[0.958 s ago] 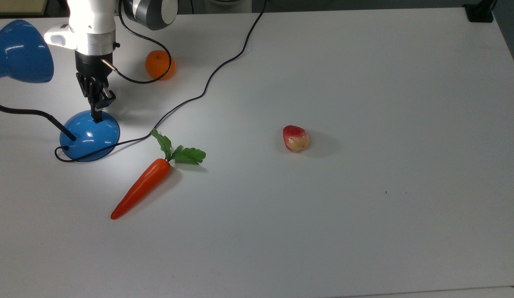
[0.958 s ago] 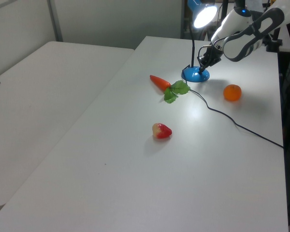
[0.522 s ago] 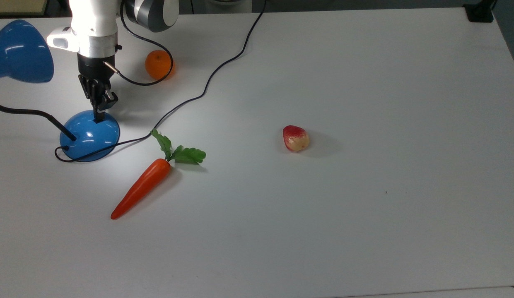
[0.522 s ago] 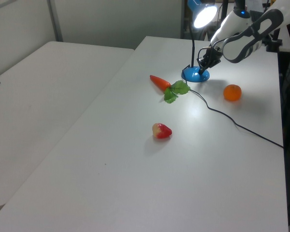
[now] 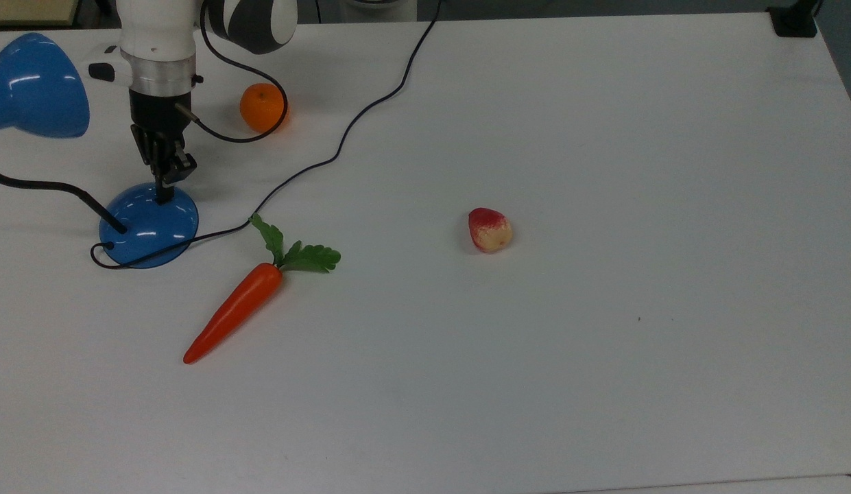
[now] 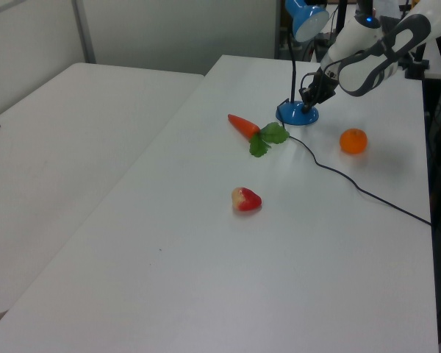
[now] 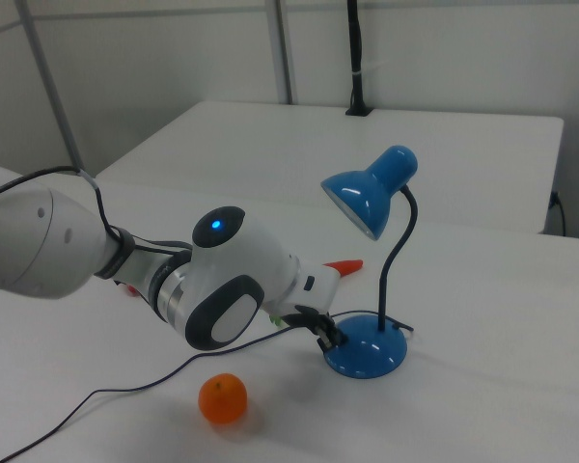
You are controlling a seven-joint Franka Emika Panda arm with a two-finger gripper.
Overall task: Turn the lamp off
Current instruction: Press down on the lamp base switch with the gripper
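On lamp (image 5: 148, 224) base: claw (image 5: 163, 197) tip touching dome, fingers pressed together; shade unlit. Carrot (image 5: 234, 311) nearby on table (image 5: 603, 137).

Lamp (image 6: 298, 110) no longer lit.

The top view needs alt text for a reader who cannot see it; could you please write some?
A robot gripper presses its tip onto the dome base of an unlit blue lamp at the top view's left, on a white table. Nearby lie an orange, a toy carrot and a strawberry.

Glossy blue lamp (image 5: 149, 223); matt white table (image 5: 603, 171).
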